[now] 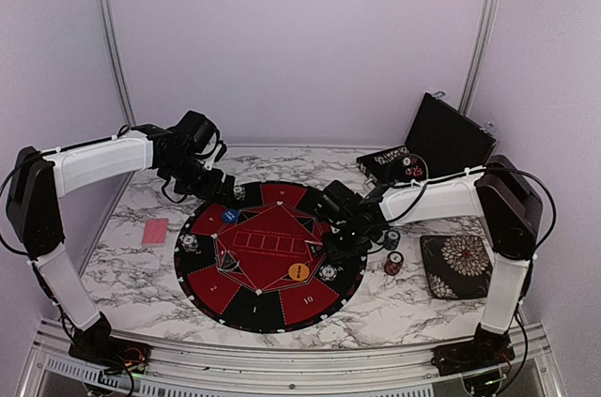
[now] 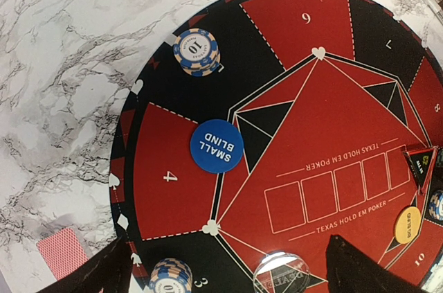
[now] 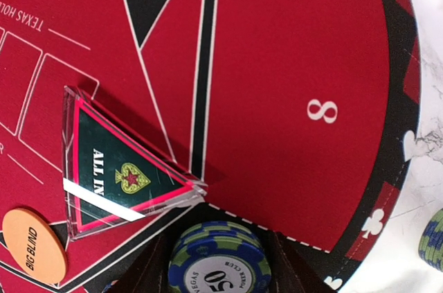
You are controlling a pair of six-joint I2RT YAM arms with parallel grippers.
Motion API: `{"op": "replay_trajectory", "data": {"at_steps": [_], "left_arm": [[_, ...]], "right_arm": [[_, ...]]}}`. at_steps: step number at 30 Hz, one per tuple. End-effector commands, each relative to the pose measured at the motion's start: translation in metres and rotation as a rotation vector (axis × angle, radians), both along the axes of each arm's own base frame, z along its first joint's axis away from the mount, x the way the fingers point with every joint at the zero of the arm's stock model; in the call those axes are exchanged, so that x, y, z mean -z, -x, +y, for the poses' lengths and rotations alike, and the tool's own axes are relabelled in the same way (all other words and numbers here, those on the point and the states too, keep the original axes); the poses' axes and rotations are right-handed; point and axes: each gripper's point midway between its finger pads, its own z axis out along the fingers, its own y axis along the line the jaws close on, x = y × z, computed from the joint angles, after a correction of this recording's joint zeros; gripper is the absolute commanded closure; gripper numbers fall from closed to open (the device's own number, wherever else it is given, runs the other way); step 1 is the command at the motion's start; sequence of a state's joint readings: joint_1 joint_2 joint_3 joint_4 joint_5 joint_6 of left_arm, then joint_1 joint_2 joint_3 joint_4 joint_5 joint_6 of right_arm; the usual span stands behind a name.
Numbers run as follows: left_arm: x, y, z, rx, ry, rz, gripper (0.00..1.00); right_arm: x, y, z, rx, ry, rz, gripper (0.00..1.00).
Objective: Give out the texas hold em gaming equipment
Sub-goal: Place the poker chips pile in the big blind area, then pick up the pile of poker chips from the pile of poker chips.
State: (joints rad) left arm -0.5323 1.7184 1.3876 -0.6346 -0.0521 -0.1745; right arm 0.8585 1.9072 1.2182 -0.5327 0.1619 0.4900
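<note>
A round red-and-black poker mat [image 1: 272,256] lies mid-table. My right gripper [image 3: 218,269] is low over its right side. Its fingers [image 3: 156,269] press both sides of a blue-and-green chip stack [image 3: 218,258], which rests next to the clear triangular "all in" marker [image 3: 118,168]. My left gripper [image 2: 228,272] hangs open over the mat's far left, holding nothing; a clear dealer disc [image 2: 280,272] lies below it. The blue small-blind disc [image 2: 217,146], the orange big-blind disc [image 2: 408,225] and blue-white chip stacks [image 2: 196,52] [image 2: 170,276] sit on the mat. A pink-backed card [image 1: 155,231] lies left of it.
Two more chip stacks [image 1: 392,239] [image 1: 393,264] stand on the marble just right of the mat. A dark flower-patterned tray [image 1: 455,266] lies at the right. The open black case [image 1: 441,139] stands at the back right.
</note>
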Motion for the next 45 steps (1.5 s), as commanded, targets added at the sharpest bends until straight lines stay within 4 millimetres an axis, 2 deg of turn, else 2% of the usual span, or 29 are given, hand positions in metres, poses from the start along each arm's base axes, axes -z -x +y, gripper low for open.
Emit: {"op": "replay_trajectory", "data": {"at_steps": [1,20,25,30,37,41,45], "left_arm": [[0.008,0.002,-0.001,0.011,-0.006,0.015,0.01],[0.007,0.002,-0.002,0.014,-0.003,0.013,0.01],[0.007,0.002,-0.002,0.015,-0.002,0.014,0.01],[0.006,0.003,-0.002,0.016,-0.001,0.014,0.01],[0.007,0.003,-0.002,0.015,0.0,0.016,0.01],[0.008,0.003,-0.002,0.016,0.0,0.019,0.01],[0.009,0.002,-0.002,0.015,-0.001,0.019,0.01]], "right_arm": [[-0.011,-0.002,0.004,0.003,-0.007,-0.019,0.53],[-0.048,-0.013,0.007,0.006,-0.017,-0.076,0.51],[-0.067,-0.018,0.001,0.019,-0.016,-0.11,0.51],[-0.086,-0.023,-0.016,0.048,-0.012,-0.14,0.5],[-0.097,-0.032,-0.058,0.119,-0.009,-0.15,0.48],[-0.101,-0.037,-0.08,0.15,-0.003,-0.155,0.46],[-0.097,-0.041,-0.1,0.175,0.011,-0.142,0.44]]}}
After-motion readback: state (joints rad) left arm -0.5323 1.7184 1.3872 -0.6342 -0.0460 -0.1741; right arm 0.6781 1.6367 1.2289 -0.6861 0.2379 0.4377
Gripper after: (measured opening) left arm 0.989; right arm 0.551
